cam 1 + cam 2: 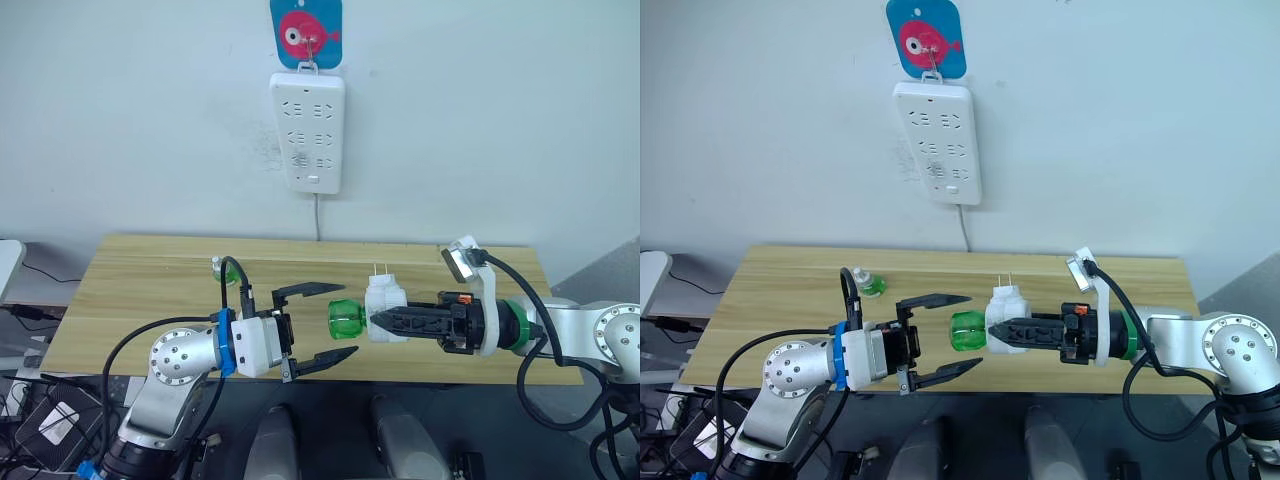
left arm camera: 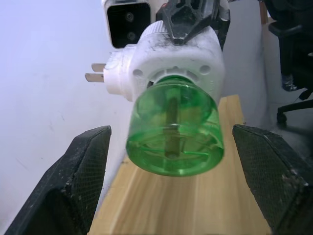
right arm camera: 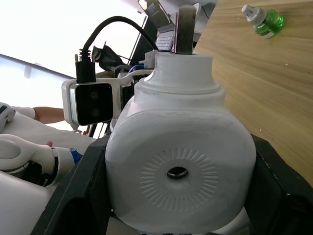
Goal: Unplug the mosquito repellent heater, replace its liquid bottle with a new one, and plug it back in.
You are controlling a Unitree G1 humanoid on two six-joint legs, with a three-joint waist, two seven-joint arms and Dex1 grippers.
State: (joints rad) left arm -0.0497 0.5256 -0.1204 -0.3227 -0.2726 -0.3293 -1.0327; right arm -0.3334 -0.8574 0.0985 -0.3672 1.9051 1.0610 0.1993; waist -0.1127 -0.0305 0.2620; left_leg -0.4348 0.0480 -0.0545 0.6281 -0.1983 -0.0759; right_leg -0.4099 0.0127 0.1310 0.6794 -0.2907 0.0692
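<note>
My right gripper (image 1: 385, 322) is clenched on the mosquito repellent heater (image 1: 384, 302), which I hold in the air above the table (image 1: 150, 290), with its prongs pointing level toward the wall and its liquid bottle (image 1: 347, 319) pointing sideways toward my other arm. My left gripper (image 1: 330, 322) is released, its two fingers spread wide, and the bottle sits just in front of the gap between them, not yet touched. The step in hand, I think, is to take out the old bottle, so I should bring the left fingers around the green body, close firmly on the round side, and turn it about its own axis while the right gripper keeps the heater from rotating. The plastic looks smooth, so a weak grip could slip. The left wrist view shows the bottle's bottom face with the dark wick inside, centred between my fingers (image 2: 73, 181), which the head views do not show. The right wrist view shows the heater's round top with its small hole, and the new one (image 3: 264, 20) standing on the table beyond the heater. In the head views it stands behind my left gripper, near the table's far edge.
</note>
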